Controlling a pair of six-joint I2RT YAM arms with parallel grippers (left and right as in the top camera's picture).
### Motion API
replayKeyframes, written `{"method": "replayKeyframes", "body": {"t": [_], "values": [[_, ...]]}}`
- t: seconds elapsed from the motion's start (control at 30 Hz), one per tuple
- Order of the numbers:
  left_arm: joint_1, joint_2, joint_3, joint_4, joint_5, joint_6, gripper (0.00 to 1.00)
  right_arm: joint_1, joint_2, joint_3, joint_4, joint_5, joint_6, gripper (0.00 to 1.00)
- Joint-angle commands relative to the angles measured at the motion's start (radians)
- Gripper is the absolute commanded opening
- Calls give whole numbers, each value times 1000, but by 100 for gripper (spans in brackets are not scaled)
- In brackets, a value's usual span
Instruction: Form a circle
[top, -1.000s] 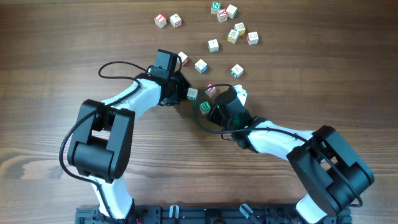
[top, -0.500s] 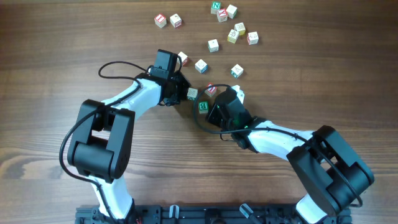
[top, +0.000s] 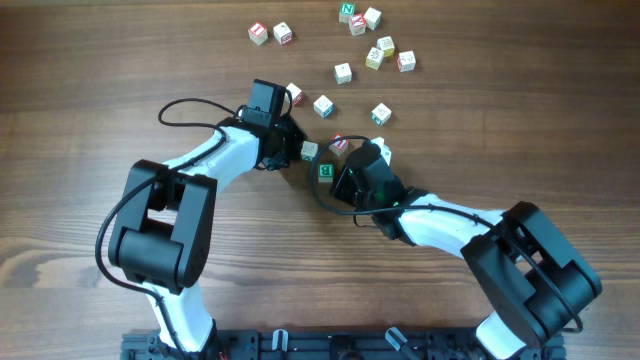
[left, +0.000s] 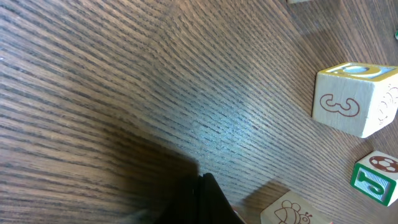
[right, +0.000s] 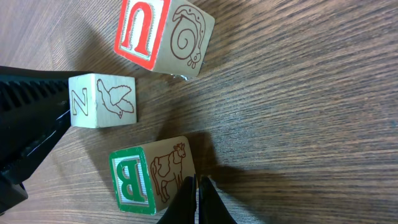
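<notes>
Two arms reach over the surface (top: 520, 120): the left arm (top: 215, 160) and the right arm (top: 440, 222). From overhead I count at least fifteen cubes (top: 343, 72). Three are clustered between the arms, three lie in a loose row at 12 o'clock of that cluster, and nine are scattered beyond toward 12 and 1 o'clock. A pale shape beside the right arm may be one more; I cannot tell. No ring is formed. The cluster is a B cube (right: 152, 177), a Z cube (right: 102, 99) and a U cube (right: 161, 34). The right jaws are closed and empty, with the B cube at 10 o'clock of their tips, touching or just beside. The left jaws are closed and empty, with the Z cube just beside them at 3 o'clock overhead.
</notes>
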Motion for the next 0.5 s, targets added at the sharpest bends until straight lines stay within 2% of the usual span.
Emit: {"method": "replayKeyframes", "body": {"t": [0.0,0.23,0.47], "values": [[-13,55,-40,-10,-29,13,4,-39,-18,-4,-20,18,-21,5],[-45,55,-40,-39,-34,-17,4,-176,-68,-4,-100,-40,-113,5],[19,55,-40,-101,-63,-32,4,-179,-68,-4,-103,-36,-148,5]]}}
